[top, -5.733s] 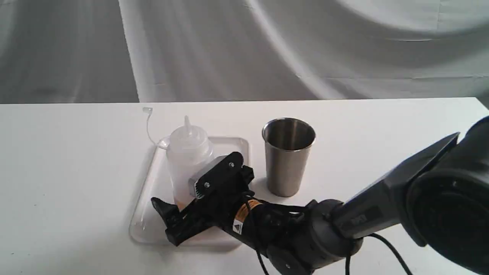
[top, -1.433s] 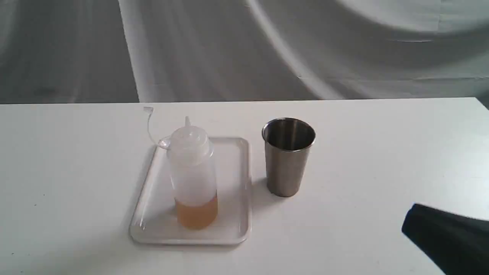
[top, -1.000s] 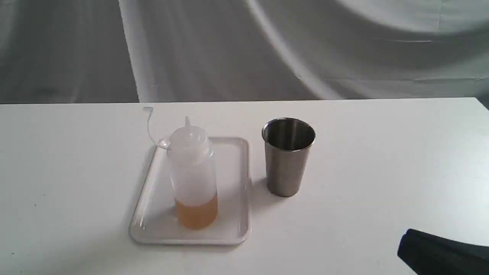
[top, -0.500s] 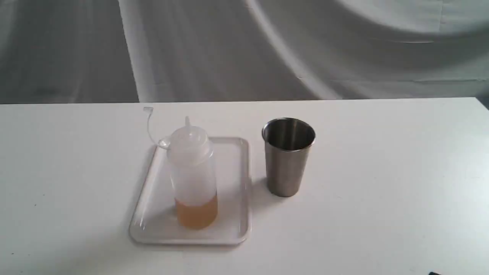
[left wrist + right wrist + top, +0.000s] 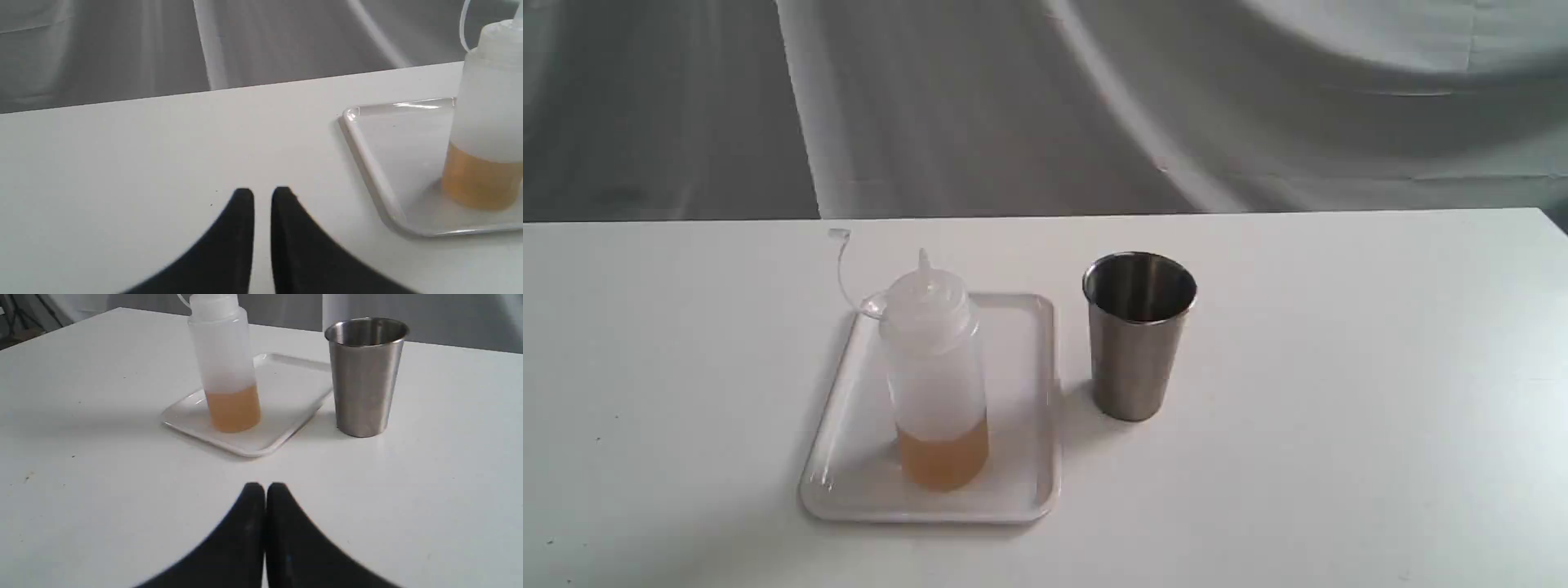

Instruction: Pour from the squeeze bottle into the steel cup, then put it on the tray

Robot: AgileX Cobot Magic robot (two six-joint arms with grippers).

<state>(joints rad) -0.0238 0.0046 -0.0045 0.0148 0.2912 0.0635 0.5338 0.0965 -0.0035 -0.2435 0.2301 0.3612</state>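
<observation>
The squeeze bottle (image 5: 935, 367) stands upright on the white tray (image 5: 1021, 482), amber liquid in its lower part and its cap strap curling up to the left. The steel cup (image 5: 1139, 335) stands upright on the table just right of the tray. No arm shows in the exterior view. In the right wrist view my right gripper (image 5: 265, 486) is shut and empty above bare table, well short of the bottle (image 5: 224, 367), tray (image 5: 278, 437) and cup (image 5: 363, 375). In the left wrist view my left gripper (image 5: 262, 191) is shut with a thin slit, empty, away from the tray (image 5: 367, 159) and bottle (image 5: 488, 122).
A white table (image 5: 1339, 408) carries everything, with its far edge against a grey draped cloth backdrop (image 5: 1094, 106). Its right far corner shows at the frame edge.
The right arm, which earlier stood at the bottle on the tray, has drawn back to the lower right and left the exterior view. The bottle, tray and cup have not moved.
</observation>
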